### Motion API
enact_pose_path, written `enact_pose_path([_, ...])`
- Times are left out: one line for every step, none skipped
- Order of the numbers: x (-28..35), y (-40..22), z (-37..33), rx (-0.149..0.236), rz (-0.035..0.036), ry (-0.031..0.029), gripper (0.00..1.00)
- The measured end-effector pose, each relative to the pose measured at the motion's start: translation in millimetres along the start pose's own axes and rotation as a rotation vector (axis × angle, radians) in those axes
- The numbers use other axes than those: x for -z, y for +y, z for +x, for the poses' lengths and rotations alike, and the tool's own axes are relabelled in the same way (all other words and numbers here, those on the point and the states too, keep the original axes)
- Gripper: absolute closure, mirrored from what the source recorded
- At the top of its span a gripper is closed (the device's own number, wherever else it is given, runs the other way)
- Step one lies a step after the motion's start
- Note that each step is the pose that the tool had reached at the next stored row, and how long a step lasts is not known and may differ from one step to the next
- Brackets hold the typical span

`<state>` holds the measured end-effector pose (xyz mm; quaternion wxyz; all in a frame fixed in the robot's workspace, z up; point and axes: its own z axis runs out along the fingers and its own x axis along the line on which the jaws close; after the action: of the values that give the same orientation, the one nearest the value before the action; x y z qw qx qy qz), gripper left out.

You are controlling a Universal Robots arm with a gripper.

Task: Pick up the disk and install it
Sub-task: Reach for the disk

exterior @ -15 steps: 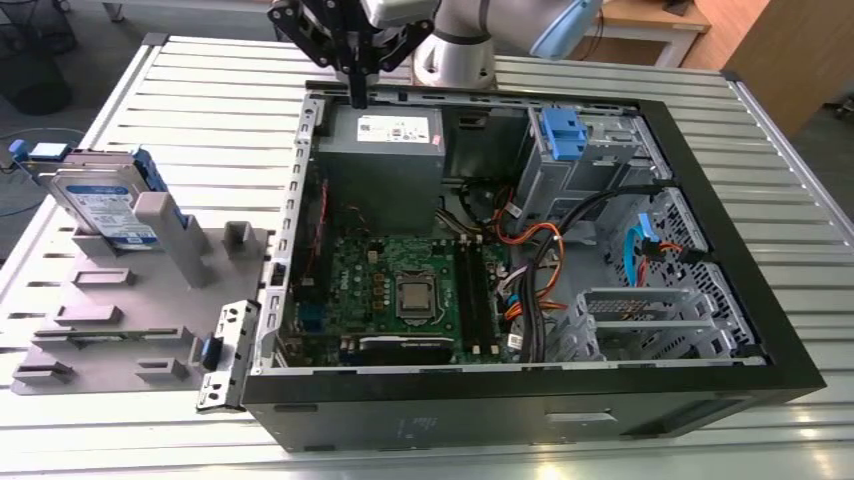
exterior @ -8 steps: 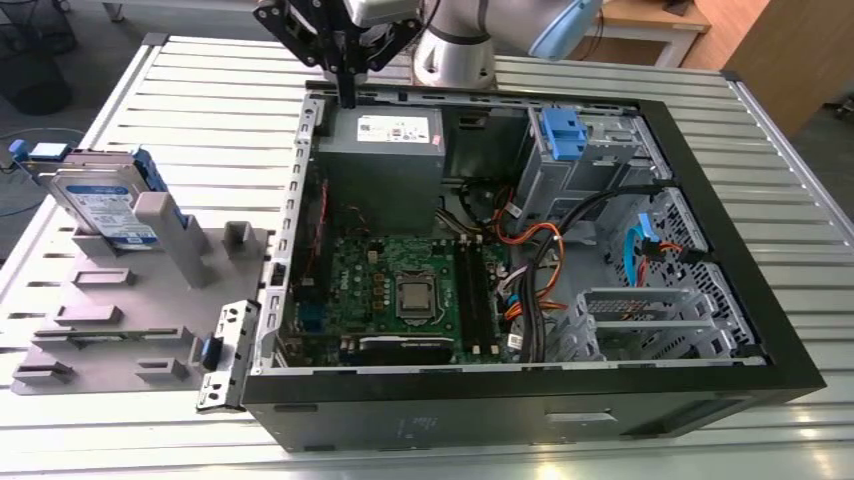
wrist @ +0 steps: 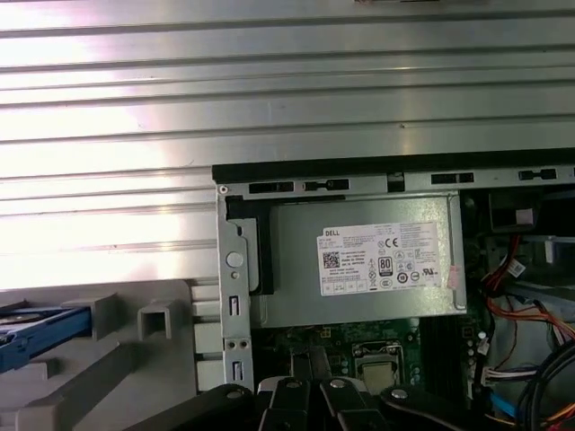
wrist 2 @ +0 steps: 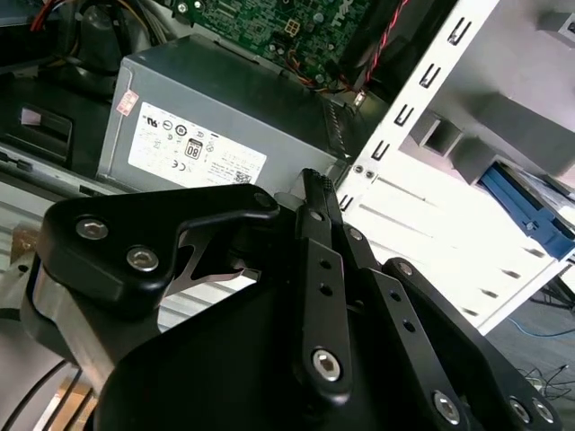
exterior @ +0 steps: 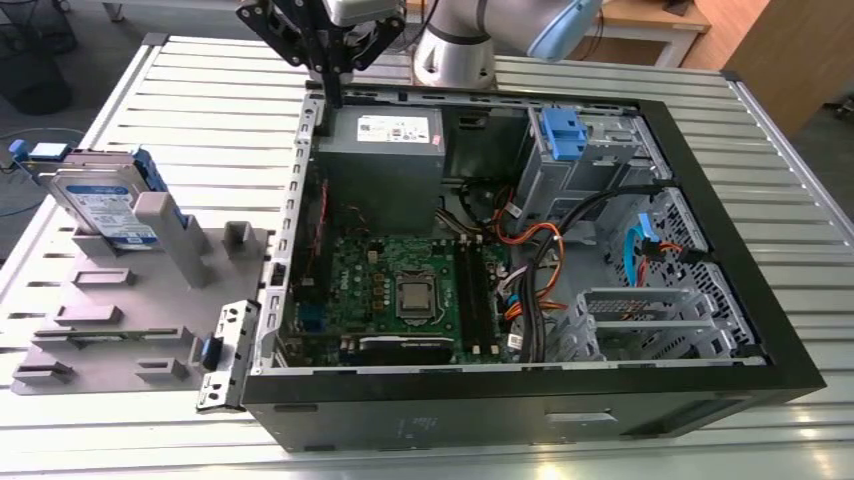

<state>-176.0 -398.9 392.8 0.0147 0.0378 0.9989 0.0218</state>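
The disk (exterior: 96,205) stands tilted on edge at the far left end of a grey fixture (exterior: 134,300), at the exterior view's left. It is silver with a white-and-blue label and a blue bracket. Its blue bracket also shows in the first wrist view (wrist: 36,325) and the second wrist view (wrist 2: 530,211). My gripper (exterior: 328,76) hangs over the back left corner of the open computer case (exterior: 747,200), well apart from the disk. Its black fingers (wrist 2: 312,193) lie together, shut on nothing.
Inside the case, a grey power supply (exterior: 387,150) lies just below the gripper. A motherboard (exterior: 400,285) sits in the middle, with a blue-fronted drive bay (exterior: 561,135) and a metal drive cage (exterior: 641,320) on the exterior view's right, among loose cables. All of it rests on a ribbed metal table (exterior: 200,100).
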Motion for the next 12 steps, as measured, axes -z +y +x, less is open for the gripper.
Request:
enact_pose_path([0.1, -0.1, 1.4, 0.0, 0.0001, 0.0, 0.89])
enact_pose_path([0.1, -0.2, 2.7, 0.0, 0.0, -0.0002, 0.89])
enact_pose_path([0.1, -0.3, 4.0, 0.0, 0.0, -0.0002, 0.89])
enact_pose_path([0.1, -0.4, 5.3, 0.0, 0.0, -0.0002, 0.89])
enact_pose_path([0.2, -0.5, 6.5, 0.0, 0.0001, -0.0003, 0.89])
enact_pose_path([0.1, -0.6, 7.7, 0.0, 0.0, -0.0004, 0.89])
enact_pose_path([0.2, -0.7, 9.0, 0.0, 0.0, -0.0004, 0.89])
enact_pose_path([0.2, -0.8, 10.2, 0.0, 0.0, -0.0005, 0.89])
enact_pose_path([0.2, -0.9, 11.3, 0.0, -0.0001, -0.0006, 0.89])
enact_pose_path([0.2, -1.0, 12.5, 0.0, 0.0, -0.0005, 0.89])
enact_pose_path([0.2, -1.0, 13.7, 0.0, 0.0, -0.0006, 0.89])
enact_pose_path([0.3, -1.1, 14.8, 0.0, -0.0001, -0.0006, 0.89])
